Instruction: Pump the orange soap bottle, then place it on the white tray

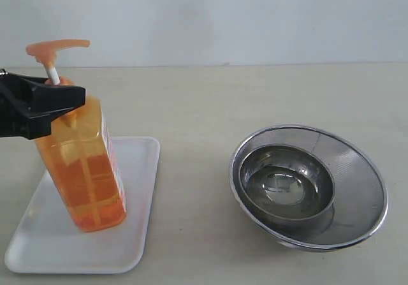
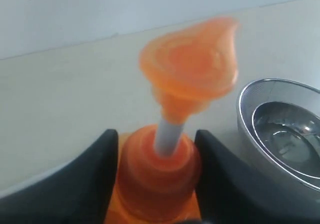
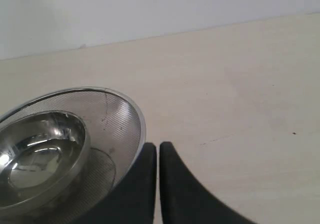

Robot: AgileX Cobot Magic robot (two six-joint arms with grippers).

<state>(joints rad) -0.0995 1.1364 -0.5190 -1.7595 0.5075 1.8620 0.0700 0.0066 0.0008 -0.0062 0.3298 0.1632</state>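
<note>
The orange soap bottle (image 1: 83, 170) leans on the white tray (image 1: 137, 189), neck clamped by the left end effector (image 2: 157, 159), the right end effector (image 3: 158, 184) closed and empty; the bottle still needs setting upright before release.

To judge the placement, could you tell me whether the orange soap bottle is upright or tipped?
Tipped: the orange soap bottle leans left in the exterior view, base at the white tray, left gripper around its neck.

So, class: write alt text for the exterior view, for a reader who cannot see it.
A black gripper clamps the neck of a tilted orange bottle, its base on a white tray at left. At right, a steel bowl sits inside a mesh bowl on a table.
</note>
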